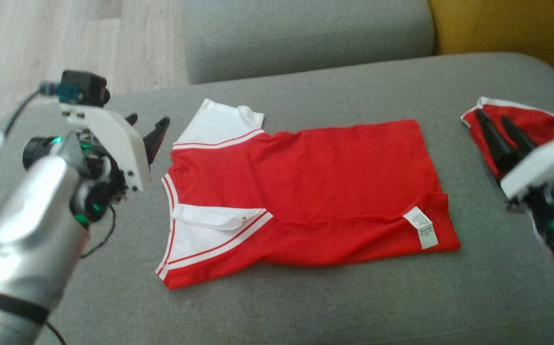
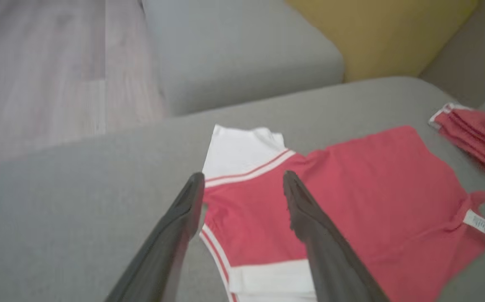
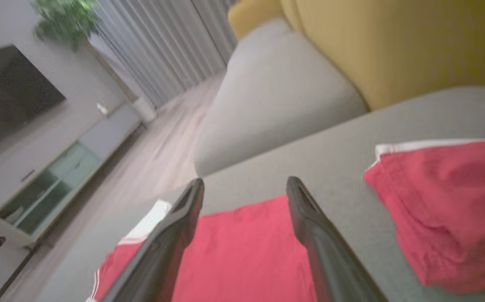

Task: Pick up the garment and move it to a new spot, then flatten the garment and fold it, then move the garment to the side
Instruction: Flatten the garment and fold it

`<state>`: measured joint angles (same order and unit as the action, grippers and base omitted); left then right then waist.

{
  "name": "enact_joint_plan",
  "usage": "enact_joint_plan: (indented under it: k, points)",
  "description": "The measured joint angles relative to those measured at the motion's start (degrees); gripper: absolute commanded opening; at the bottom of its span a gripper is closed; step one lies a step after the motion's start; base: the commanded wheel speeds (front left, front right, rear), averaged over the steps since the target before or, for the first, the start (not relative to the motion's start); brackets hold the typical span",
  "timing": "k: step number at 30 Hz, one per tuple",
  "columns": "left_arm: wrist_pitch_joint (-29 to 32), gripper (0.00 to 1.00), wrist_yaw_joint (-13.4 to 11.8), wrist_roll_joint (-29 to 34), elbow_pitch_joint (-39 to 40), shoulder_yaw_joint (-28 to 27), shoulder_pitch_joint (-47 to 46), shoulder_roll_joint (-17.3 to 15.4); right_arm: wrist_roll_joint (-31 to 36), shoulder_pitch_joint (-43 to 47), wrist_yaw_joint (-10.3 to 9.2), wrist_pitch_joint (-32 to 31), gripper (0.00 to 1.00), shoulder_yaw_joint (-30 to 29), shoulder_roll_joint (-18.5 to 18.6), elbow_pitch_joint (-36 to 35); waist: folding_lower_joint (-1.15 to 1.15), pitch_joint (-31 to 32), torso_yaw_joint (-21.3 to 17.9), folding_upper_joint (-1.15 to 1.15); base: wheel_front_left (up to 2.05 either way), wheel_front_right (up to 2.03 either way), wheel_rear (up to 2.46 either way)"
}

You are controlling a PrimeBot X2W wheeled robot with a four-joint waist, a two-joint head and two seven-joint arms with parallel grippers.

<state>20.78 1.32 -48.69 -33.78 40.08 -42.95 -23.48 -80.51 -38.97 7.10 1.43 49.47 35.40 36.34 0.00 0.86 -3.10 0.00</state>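
Observation:
The garment point(image 1: 305, 191), a red shirt with white sleeves and a white care label, lies flat and folded lengthwise on the grey sofa seat point(image 1: 305, 311). My left gripper point(image 1: 148, 119) hovers just left of its collar end, open with nothing between its fingers. From the left wrist, that gripper point(image 2: 243, 176) points at the upper white sleeve of the garment point(image 2: 372, 184). My right gripper point(image 1: 493, 116) is off the garment's right end, open and empty. In the right wrist view that gripper point(image 3: 245, 181) stands above the garment's point(image 3: 242, 251) red hem end.
A second folded red piece point(image 1: 535, 120) lies at the seat's right, under my right fingers point(image 1: 497, 139); it also appears as the red bundle point(image 2: 477, 134) and the red pile point(image 3: 447, 209). A grey cushion point(image 1: 305, 33) and a yellow cushion point(image 1: 506, 24) stand behind. Wooden floor point(image 1: 66, 38) lies far left.

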Motion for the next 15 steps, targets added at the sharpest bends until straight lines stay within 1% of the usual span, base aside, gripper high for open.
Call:
enact_joint_plan:
  k: [2,3,5,6,8,9,11,12,15]
  points:
    - [-8.10,1.00,-2.16,2.59,3.04,-0.27,2.75,0.01,1.54,3.74,0.00,7.68,1.00,-1.63,0.05,-0.48,0.00,0.89,0.41,0.00,0.00,0.00,0.00]
    - [-11.54,1.00,-3.63,3.28,4.75,-0.40,5.01,0.01,2.58,5.88,0.00,10.15,1.00,-2.09,-0.15,-0.56,0.00,1.29,0.55,0.00,0.00,0.00,0.00]
    - [-17.28,1.00,-6.70,5.21,7.93,-0.31,10.83,0.01,5.32,10.22,0.00,12.21,1.00,-3.70,-0.99,0.29,0.00,1.80,0.74,0.00,0.00,0.00,0.00]
    - [-19.69,1.00,-8.18,5.94,9.34,-0.26,14.02,-0.01,6.52,12.22,0.00,12.52,1.00,-5.30,-1.66,1.01,0.00,1.87,0.79,0.00,0.00,0.00,0.00]
    - [-22.57,1.00,-10.74,6.36,11.45,-0.30,20.03,0.04,9.75,15.78,0.00,12.72,1.00,-9.92,-3.35,2.36,0.00,1.70,0.93,0.00,0.00,0.00,0.00]
    - [-23.52,1.00,-11.67,6.15,12.20,-0.34,22.55,0.01,11.92,17.13,0.00,12.77,1.00,-12.41,-4.36,3.05,0.00,1.57,0.95,0.00,0.00,0.00,0.00]
    - [-22.90,1.00,-12.51,5.36,12.81,-0.20,26.01,0.01,15.79,19.18,0.00,12.78,1.00,-15.21,-6.37,4.66,0.00,1.38,1.11,0.00,0.00,0.00,0.00]
    - [-22.20,1.00,-12.70,4.68,12.95,-0.11,27.04,0.00,17.66,20.18,0.00,12.78,1.00,-15.77,-7.44,5.65,0.00,1.25,1.24,0.00,0.00,0.00,0.00]
    - [-18.28,1.00,-12.49,2.26,11.43,-0.08,27.50,-0.01,19.39,22.49,0.00,11.61,1.00,-16.06,-11.13,8.78,0.00,0.78,1.52,0.00,0.00,0.00,0.00]
